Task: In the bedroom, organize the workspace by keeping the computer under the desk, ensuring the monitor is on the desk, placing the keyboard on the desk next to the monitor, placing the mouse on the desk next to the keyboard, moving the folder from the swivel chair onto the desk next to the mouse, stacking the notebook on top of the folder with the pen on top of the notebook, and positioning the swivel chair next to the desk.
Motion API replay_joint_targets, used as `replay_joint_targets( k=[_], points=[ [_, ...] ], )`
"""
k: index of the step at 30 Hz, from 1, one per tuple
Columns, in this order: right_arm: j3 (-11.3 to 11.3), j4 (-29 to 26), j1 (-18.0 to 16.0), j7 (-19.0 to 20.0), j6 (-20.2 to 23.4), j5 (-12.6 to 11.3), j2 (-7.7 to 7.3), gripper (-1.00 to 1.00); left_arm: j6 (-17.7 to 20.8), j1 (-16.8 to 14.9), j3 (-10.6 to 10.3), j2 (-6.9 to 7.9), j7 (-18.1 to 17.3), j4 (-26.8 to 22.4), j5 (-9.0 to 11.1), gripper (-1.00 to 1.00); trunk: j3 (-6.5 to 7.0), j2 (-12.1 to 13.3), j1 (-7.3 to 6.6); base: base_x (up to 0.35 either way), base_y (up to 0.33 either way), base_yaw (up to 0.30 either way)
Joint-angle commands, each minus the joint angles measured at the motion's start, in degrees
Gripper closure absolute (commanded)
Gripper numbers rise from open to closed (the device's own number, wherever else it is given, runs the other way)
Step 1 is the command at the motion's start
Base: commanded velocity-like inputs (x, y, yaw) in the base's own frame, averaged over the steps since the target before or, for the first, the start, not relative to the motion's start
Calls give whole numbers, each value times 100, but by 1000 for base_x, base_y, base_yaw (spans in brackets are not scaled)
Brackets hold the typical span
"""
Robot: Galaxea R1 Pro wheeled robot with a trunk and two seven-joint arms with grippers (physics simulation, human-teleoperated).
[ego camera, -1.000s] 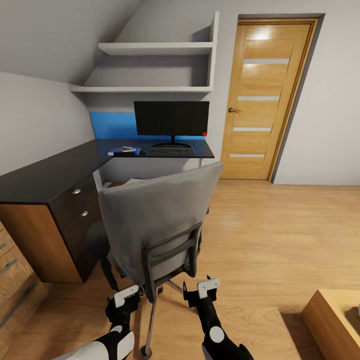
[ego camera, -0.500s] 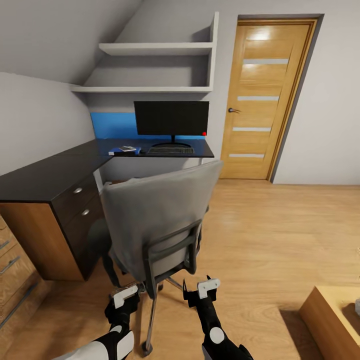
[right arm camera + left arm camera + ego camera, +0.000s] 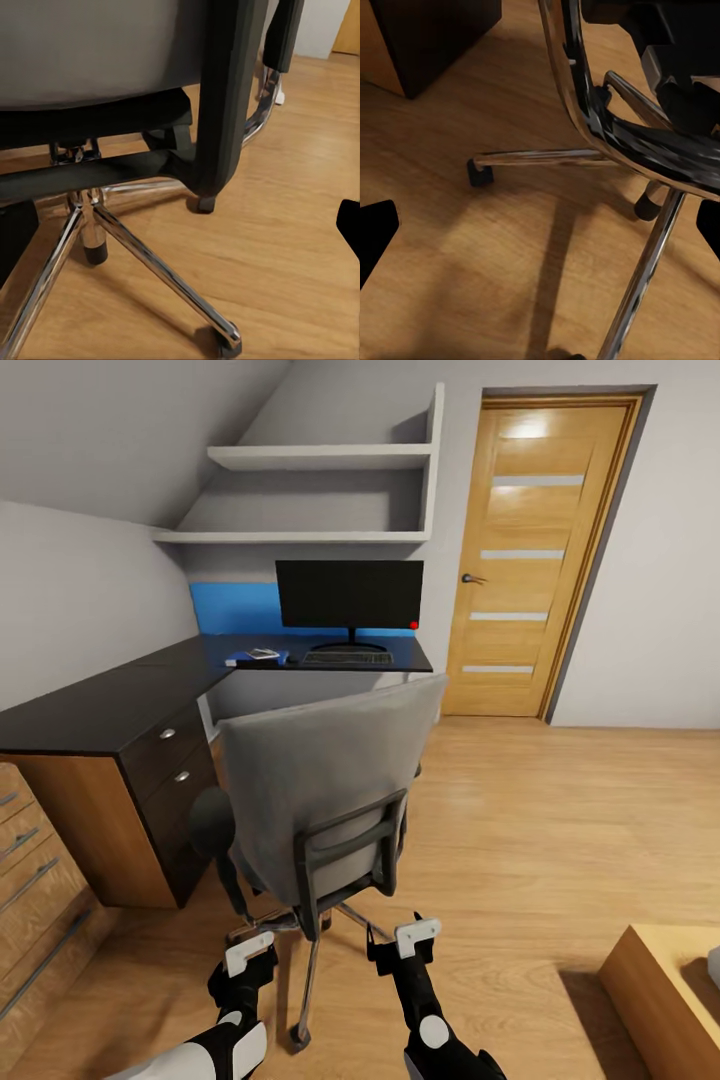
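The grey swivel chair (image 3: 325, 790) stands with its back to me, just beyond both grippers. My left gripper (image 3: 248, 952) and right gripper (image 3: 404, 938) are open and low behind its chrome base (image 3: 585, 154), touching nothing. The black desk (image 3: 100, 705) runs along the left wall and far corner. On its far part stand the monitor (image 3: 350, 595) and the keyboard (image 3: 347, 658). A small dark mouse (image 3: 283, 657) lies left of the keyboard. Beside it sits a flat stack, a pale notebook (image 3: 262, 653) over a blue folder (image 3: 243, 660). The pen is too small to make out. The computer is out of view.
A light wooden drawer cabinet (image 3: 40, 880) stands at the near left beside the desk. White wall shelves (image 3: 320, 460) hang above the monitor. A wooden door (image 3: 530, 560) is shut at the back right. A low wooden piece (image 3: 665, 990) sits at the near right, past open floor.
The camera has moved back a little and the whole room has shifted in view. The chair has stayed where it was, now a little farther from the grippers. Both grippers keep their pose.
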Motion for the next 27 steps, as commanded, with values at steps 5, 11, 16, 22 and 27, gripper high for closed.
replay_joint_targets(
  k=[5, 11, 16, 22, 27],
  points=[
    [18, 44, -5, -51, -24, 12, 0, -100, -3, -3, 17, -4, 37, -9, -62, -100, -9, -2, -1, -2, 0, 19],
    [-2, 55, -5, -67, -45, -38, 0, -100, -1, -3, 18, -4, 43, -9, -62, -100, -10, -2, -1, 0, 0, 4],
    [-17, 33, -5, -120, -94, -430, 0, -100, 2, -3, 21, -4, 46, -9, -59, -100, -10, -2, -1, 0, 0, 0],
    [-20, -29, -13, -140, -149, -1025, 0, -100, 3, -3, 16, -5, 46, -9, -61, -100, -10, -2, -1, 0, 0, 0],
    [-27, -224, -74, -146, -345, -1149, 0, -100, 3, -3, 16, -7, 46, -9, -62, -100, -10, -2, -1, 0, 0, 0]
  ],
)
